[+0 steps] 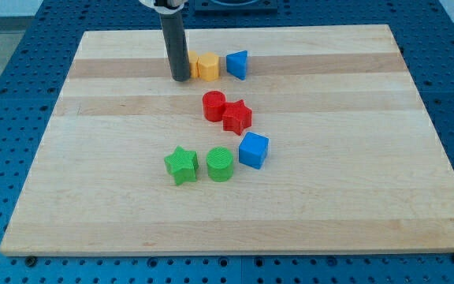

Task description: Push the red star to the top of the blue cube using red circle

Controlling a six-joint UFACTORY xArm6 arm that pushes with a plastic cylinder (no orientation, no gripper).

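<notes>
The red star (pixel 238 117) lies near the board's middle, touching the red circle (pixel 213 106) on its upper left. The blue cube (pixel 253 150) sits just below and right of the star, a small gap between them. My tip (pixel 180 77) rests on the board near the view's top, up and left of the red circle and well apart from it. The rod stands just left of a yellow block.
A yellow block (pixel 206 66), with a second yellow piece partly hidden behind the rod, and a blue triangle (pixel 238 65) sit in a row near the top. A green star (pixel 181 165) and a green cylinder (pixel 220 164) lie left of the blue cube.
</notes>
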